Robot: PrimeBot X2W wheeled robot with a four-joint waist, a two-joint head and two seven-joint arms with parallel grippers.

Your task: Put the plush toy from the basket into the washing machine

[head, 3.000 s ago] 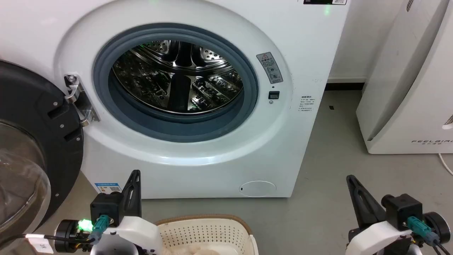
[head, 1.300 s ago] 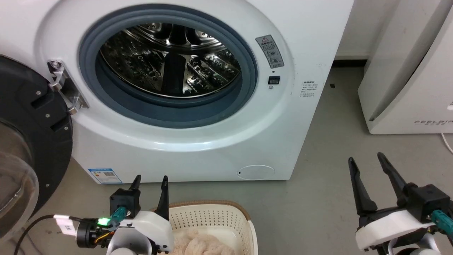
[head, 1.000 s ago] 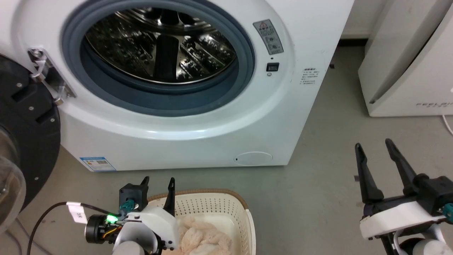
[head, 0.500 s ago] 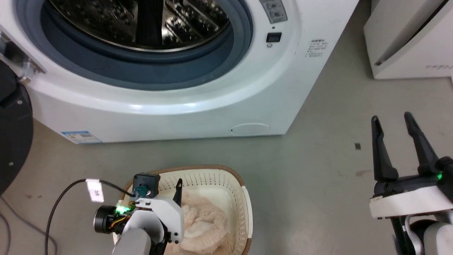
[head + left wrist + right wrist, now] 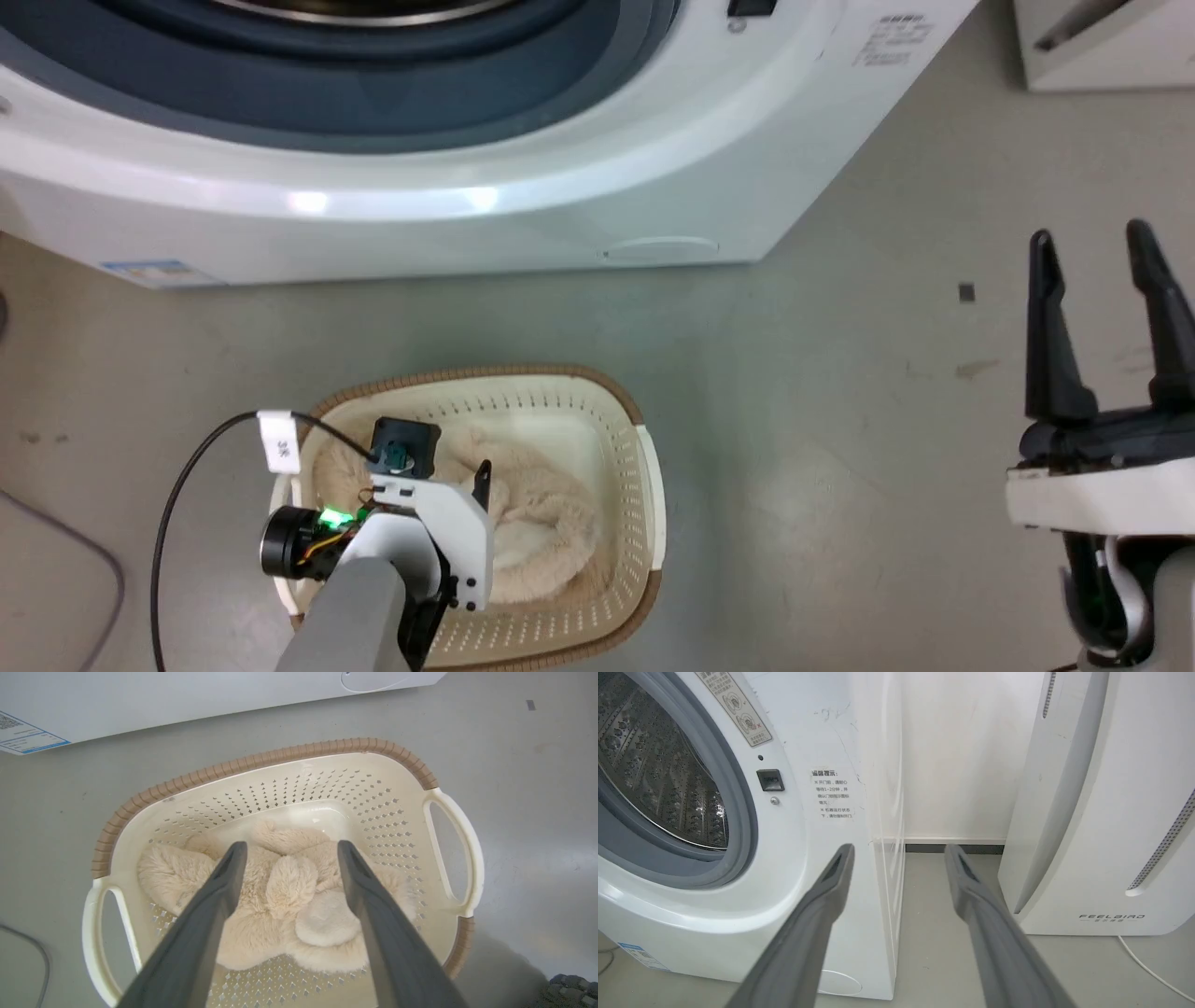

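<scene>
Lowered since before, left tool (image 5: 289,847) hangs wide over plush toy (image 5: 287,889) inside basket (image 5: 261,760); right tool (image 5: 899,848), also wide, points forward.

Grey floor (image 5: 840,420), white wall (image 5: 962,765), white lettered appliance (image 5: 1111,812) alongside

Tall white plastic appliance (image 5: 1101,812) with grey lettering standing on the smooth grey floor (image 5: 822,448), thin white cord (image 5: 1153,970) trailing just beside it.
</scene>
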